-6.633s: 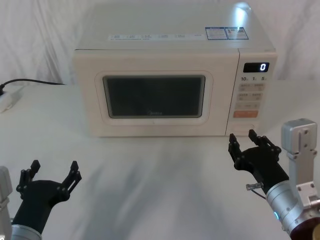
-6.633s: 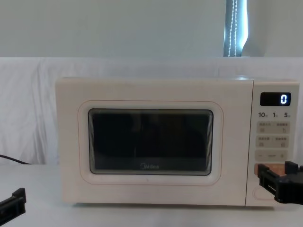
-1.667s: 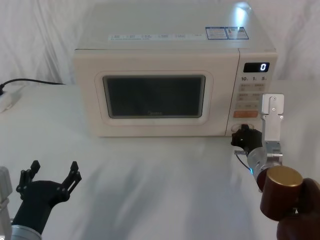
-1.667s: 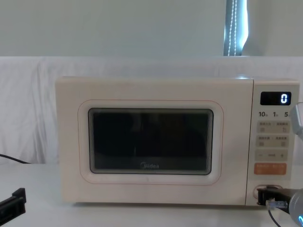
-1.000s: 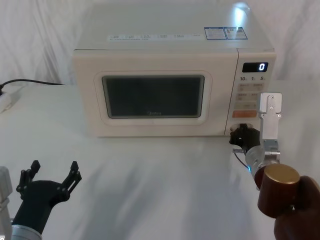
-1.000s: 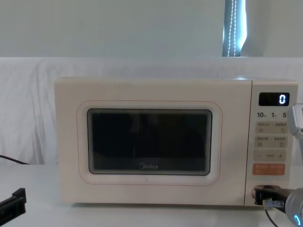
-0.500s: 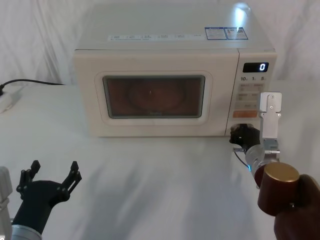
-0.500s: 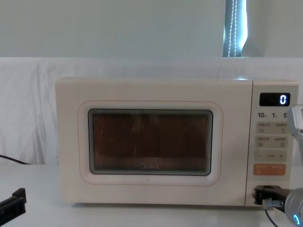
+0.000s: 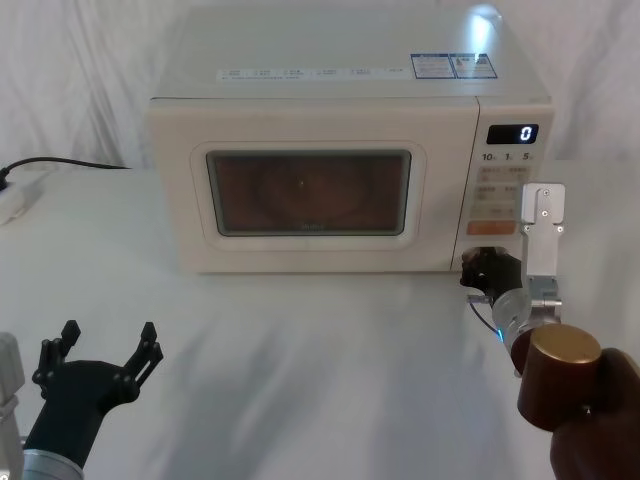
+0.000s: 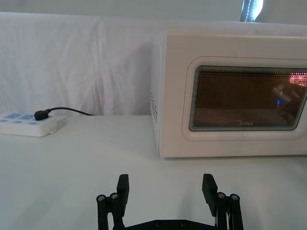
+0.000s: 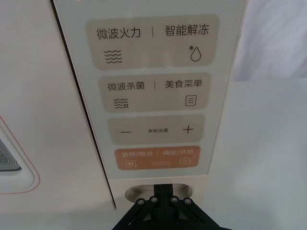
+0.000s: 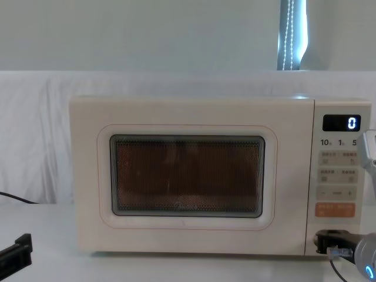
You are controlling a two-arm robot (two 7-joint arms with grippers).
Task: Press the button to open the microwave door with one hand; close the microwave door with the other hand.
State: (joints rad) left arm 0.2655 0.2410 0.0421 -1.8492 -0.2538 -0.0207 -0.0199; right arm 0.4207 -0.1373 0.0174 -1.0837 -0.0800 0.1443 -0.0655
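Head view: white-draped table point(image 9: 320, 350), wall.

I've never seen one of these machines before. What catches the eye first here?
The cream microwave door, its dark window glowing reddish inside, dominates the table's middle. At its lower right corner the black right pincer presses the cream pill-shaped button below the orange key. The open left pincer hovers near the table's front.

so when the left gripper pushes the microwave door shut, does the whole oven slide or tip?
Probably not. The microwave is a wide, low box sitting flat on the cloth-covered table, so tipping looks unlikely. The microwave door looks flat and rigid, so it should swing rather than flex. A hard shove could nudge the oven back on the cloth. The left gripper waits open near the table's front.
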